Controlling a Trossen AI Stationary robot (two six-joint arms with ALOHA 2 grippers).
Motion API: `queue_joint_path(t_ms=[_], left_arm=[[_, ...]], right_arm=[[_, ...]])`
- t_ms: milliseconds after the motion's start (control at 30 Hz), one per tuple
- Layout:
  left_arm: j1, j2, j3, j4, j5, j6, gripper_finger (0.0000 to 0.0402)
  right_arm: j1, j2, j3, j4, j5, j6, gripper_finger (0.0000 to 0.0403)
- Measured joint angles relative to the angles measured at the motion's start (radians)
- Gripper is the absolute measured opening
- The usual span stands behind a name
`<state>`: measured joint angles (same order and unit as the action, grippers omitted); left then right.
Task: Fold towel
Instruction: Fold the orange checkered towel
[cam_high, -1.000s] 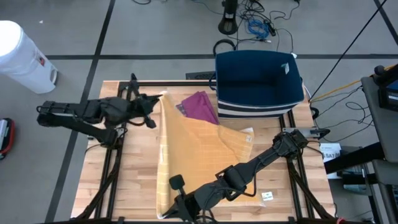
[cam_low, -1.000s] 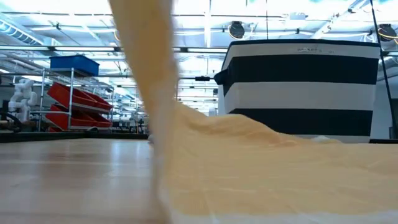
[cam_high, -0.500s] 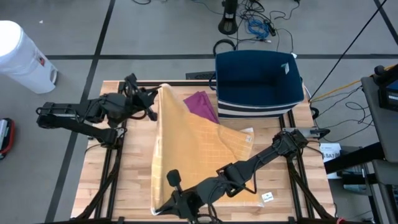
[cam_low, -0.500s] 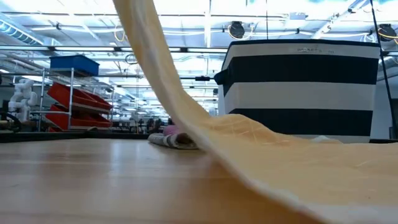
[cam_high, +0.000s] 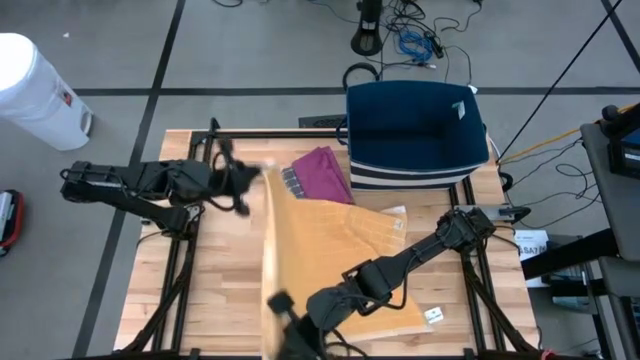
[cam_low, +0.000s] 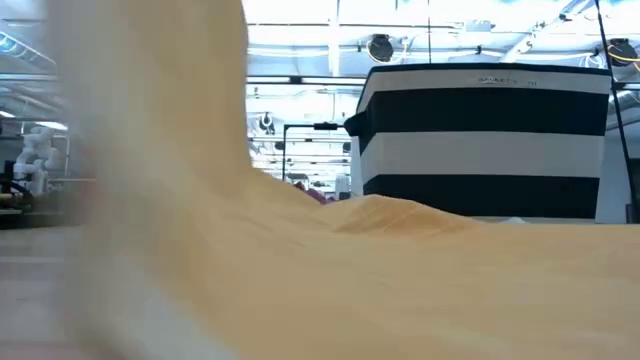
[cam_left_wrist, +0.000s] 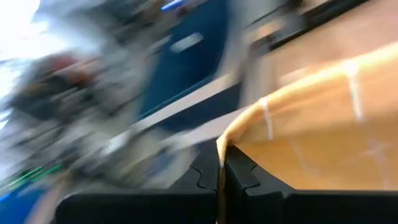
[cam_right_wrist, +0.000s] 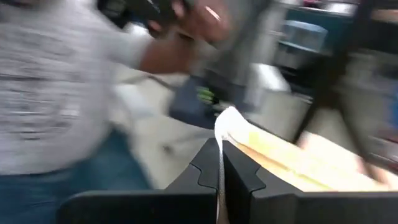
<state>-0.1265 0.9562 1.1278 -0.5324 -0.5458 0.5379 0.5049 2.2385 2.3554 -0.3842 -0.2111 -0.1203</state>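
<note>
A yellow towel (cam_high: 335, 250) with a thin grid pattern lies with its right part on the wooden table (cam_high: 215, 290). Its left edge (cam_high: 272, 250) is raised off the table between my two grippers. My left gripper (cam_high: 250, 185) is shut on the towel's far left corner, above the table's far left. My right gripper (cam_high: 278, 308) is shut on the near left corner, above the near edge. In the low view the raised towel (cam_low: 160, 200) fills the left side, blurred. My left gripper pinches the towel's far left corner (cam_left_wrist: 224, 144) between its two fingertips (cam_left_wrist: 244, 169). The fingers come from the table's left, nearly level. That corner is lifted clear, and the cloth slopes down from it to the table. My right gripper pinches the towel's near left corner (cam_right_wrist: 225, 127) between its two fingertips (cam_right_wrist: 239, 167). The fingers reach in from the table's right, nearly level. This corner is also lifted clear, with the cloth running back from it toward the table.
A purple cloth (cam_high: 322, 170) lies at the far middle, partly under the towel. A navy basket with white stripes (cam_high: 415, 130) stands at the far right. A small white tag (cam_high: 432, 316) lies near right. A blurred person (cam_right_wrist: 56, 93) stands off the table's near side. A white bin (cam_high: 35, 90) stands on the floor.
Both grippers have stayed shut on the towel's corners. The raised left edge swung first toward the table's left, then back toward the right, and now stands steeper. The towel's right part has stayed on the table. More of the purple cloth shows.
</note>
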Motion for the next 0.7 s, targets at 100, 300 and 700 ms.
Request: queue_joint_path(t_ms=[100,300,700], left_arm=[[0.033,0.000,0.000,0.036,-0.361,0.041,0.0000],[0.093,-0.024,0.001,-0.028,-0.179,-0.029,0.0000],[0.114,-0.017,0.001,-0.112,-0.468,-0.044,0.0000]], right_arm=[[-0.014,-0.007,0.000,-0.038,0.277,-0.044,0.0000],[-0.080,-0.007,0.000,-0.076,0.189,-0.002,0.0000],[-0.098,0.002,0.002,-0.137,0.325,-0.041,0.0000]])
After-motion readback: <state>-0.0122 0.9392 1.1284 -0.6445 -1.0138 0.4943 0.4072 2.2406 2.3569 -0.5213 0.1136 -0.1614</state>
